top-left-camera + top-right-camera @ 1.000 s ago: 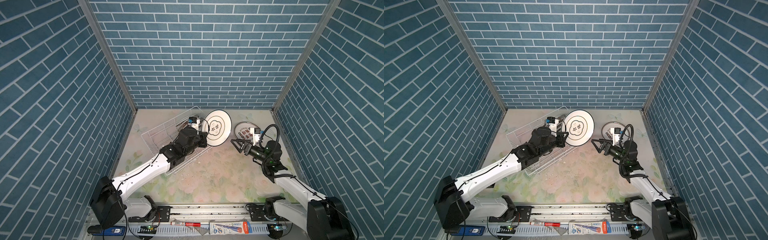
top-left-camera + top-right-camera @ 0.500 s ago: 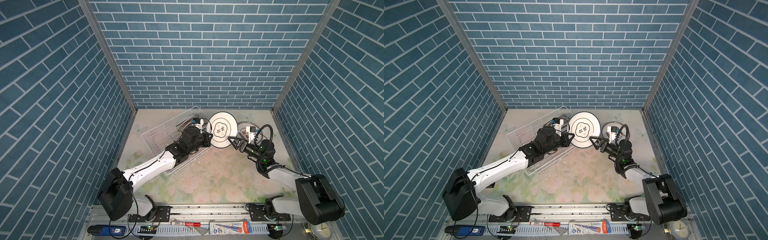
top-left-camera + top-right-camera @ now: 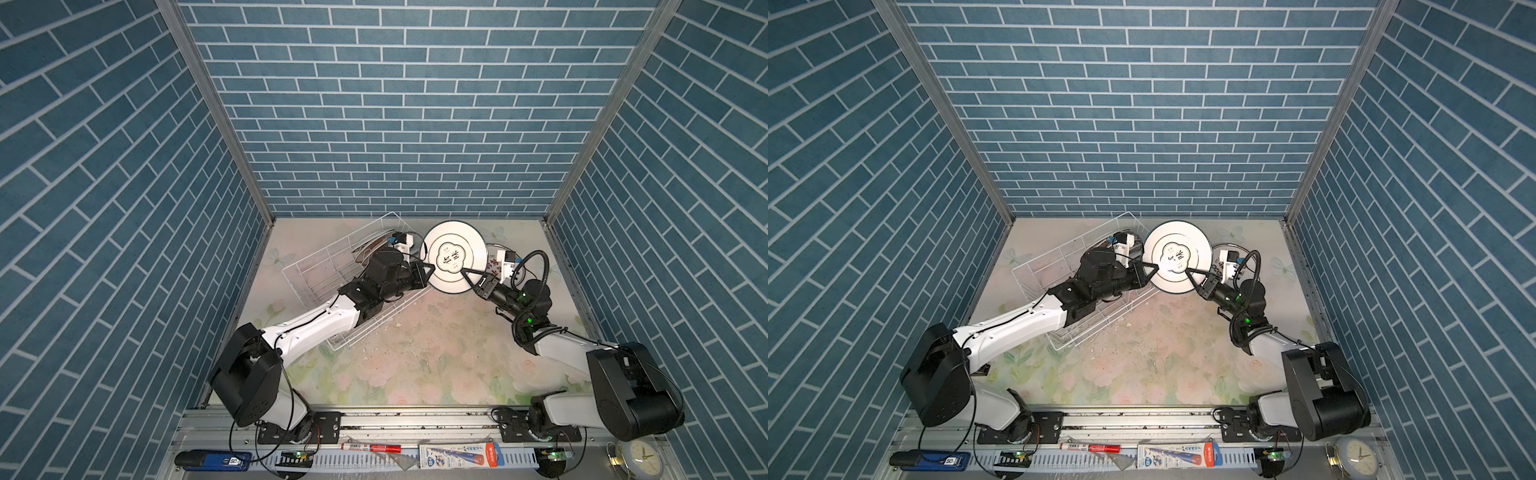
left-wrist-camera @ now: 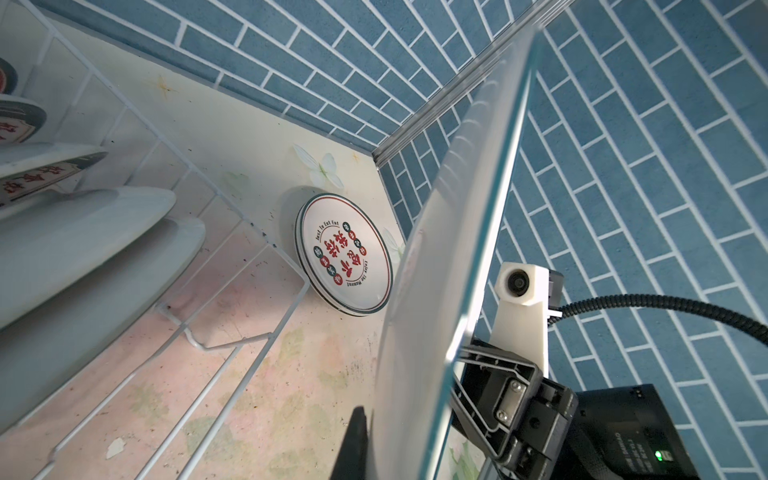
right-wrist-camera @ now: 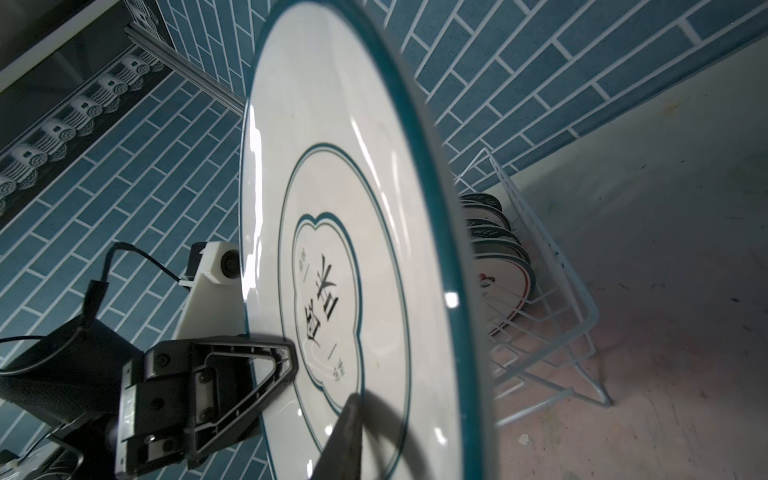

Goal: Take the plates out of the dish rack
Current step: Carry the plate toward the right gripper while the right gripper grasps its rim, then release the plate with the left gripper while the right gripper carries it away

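In a top view the right gripper has come in and is pinching the lifted white round ceramic plate with a dark green rim at five o'clock, with the left gripper pinching it at eight: a handover is starting. The left wrist view is showing a lettered white plate lying on the tabletop beside the white wire dish rack. The right wrist view is showing more plates standing inside it.

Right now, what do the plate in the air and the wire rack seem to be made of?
The plate: probably glazed ceramic; its white face is glossy, with sharp light reflections and a green rim. The rack: likely metal wire with a white coating; thin, stiff white rods.
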`<state>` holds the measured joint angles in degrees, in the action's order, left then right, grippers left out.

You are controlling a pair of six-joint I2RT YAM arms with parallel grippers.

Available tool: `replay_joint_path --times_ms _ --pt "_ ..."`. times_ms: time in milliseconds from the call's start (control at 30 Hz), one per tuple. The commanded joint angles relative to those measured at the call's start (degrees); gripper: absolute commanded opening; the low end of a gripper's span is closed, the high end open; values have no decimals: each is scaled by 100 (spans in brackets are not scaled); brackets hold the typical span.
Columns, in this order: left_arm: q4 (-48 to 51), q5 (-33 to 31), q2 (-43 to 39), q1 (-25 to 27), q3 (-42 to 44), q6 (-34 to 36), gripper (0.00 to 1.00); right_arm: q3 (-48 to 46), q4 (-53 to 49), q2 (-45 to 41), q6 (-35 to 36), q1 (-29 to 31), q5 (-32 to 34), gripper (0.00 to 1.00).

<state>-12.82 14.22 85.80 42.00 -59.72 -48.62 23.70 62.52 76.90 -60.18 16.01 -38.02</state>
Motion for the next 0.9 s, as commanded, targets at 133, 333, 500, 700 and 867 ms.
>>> replay_joint_path --times_ms 133,333,500,700,867 --pt "-235 299 187 30 -217 107 10 7 463 -218 410 108 -140 3" --pt "-487 375 114 7 -47 190 36 78 273 -388 395 -7 -90 0" --pt "-425 316 -164 -58 84 464 57 337 -282 -675 443 -283 -49 0" --pt "591 -226 -696 -108 18 1226 68 1019 -1985 -1352 983 -700 -88 0" --pt "1531 -998 -1164 -174 -57 1855 72 1682 -3991 -2096 1873 -947 248 0"
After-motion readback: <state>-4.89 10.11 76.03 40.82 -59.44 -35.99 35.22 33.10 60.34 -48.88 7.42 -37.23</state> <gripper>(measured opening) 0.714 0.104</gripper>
